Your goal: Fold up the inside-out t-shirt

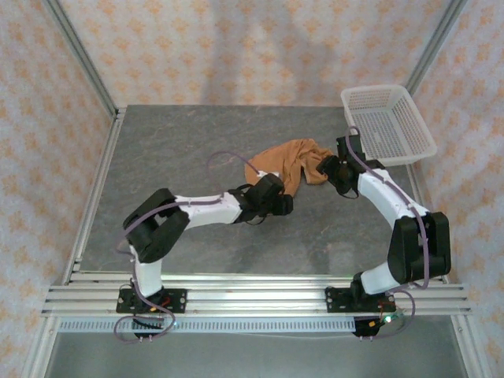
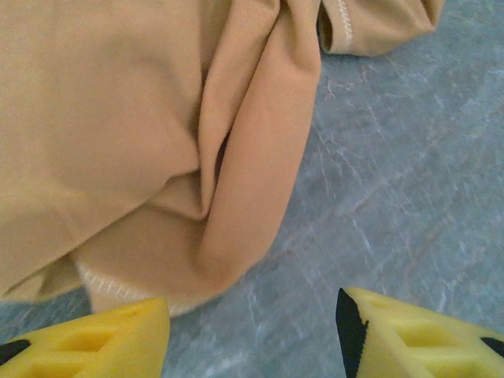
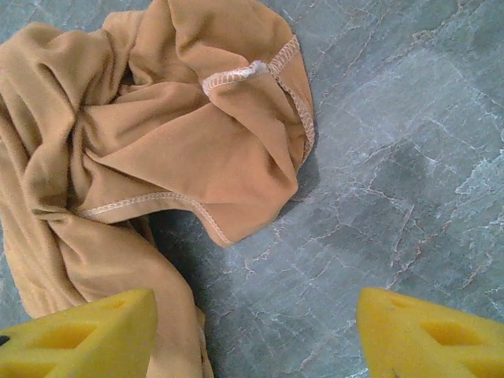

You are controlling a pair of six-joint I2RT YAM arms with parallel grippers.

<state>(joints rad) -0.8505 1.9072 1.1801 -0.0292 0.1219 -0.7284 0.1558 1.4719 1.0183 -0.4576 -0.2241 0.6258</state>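
The inside-out t-shirt [image 1: 290, 162] lies crumpled in a tan heap right of the table's middle, with white seam stitching showing. My left gripper [image 1: 288, 201] sits at the heap's near edge. In the left wrist view it [image 2: 252, 340] is open, bare table between its yellow fingers [image 2: 118, 340], and the shirt's hem [image 2: 118, 287] lies just ahead of the left finger. My right gripper [image 1: 326, 170] is at the heap's right side. In the right wrist view it [image 3: 256, 335] is open too, with a fold of the shirt [image 3: 169, 307] running beside its left finger [image 3: 79, 337].
A white plastic basket [image 1: 387, 122] stands at the back right corner, close behind the right arm. The grey marbled tabletop [image 1: 173, 157] spreads to the left of the shirt. Patterned walls enclose the table, and an aluminium rail [image 1: 252, 295] runs along the near edge.
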